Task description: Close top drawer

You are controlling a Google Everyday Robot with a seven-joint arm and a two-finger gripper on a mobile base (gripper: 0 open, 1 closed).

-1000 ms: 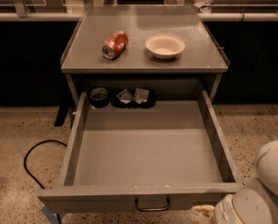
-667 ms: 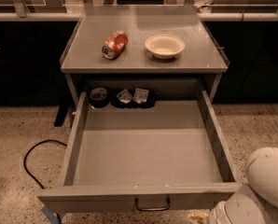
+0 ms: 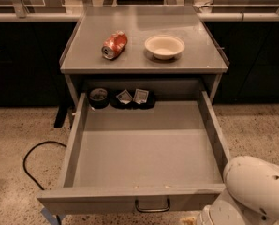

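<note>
The top drawer [image 3: 144, 149] is a wide, deep grey metal drawer, pulled far out of the grey cabinet toward me. Its flat front panel [image 3: 97, 203] runs along the bottom of the camera view, with a small dark wire handle [image 3: 152, 206] at its middle. At the back of the drawer sit a dark round container [image 3: 99, 96] and two small packets [image 3: 132, 96]. The white arm [image 3: 256, 191] shows at the bottom right, beside the drawer's front right corner. The gripper itself is out of view, below the bottom edge.
On the cabinet top [image 3: 144, 62] lie a red soda can [image 3: 114, 45] on its side and a white bowl [image 3: 164, 46]. A black cable [image 3: 32, 163] loops on the speckled floor at left. Dark counters stand behind the cabinet.
The white arm has moved down in the bottom right corner, closer to the drawer's front right corner. The drawer stands open as before.
</note>
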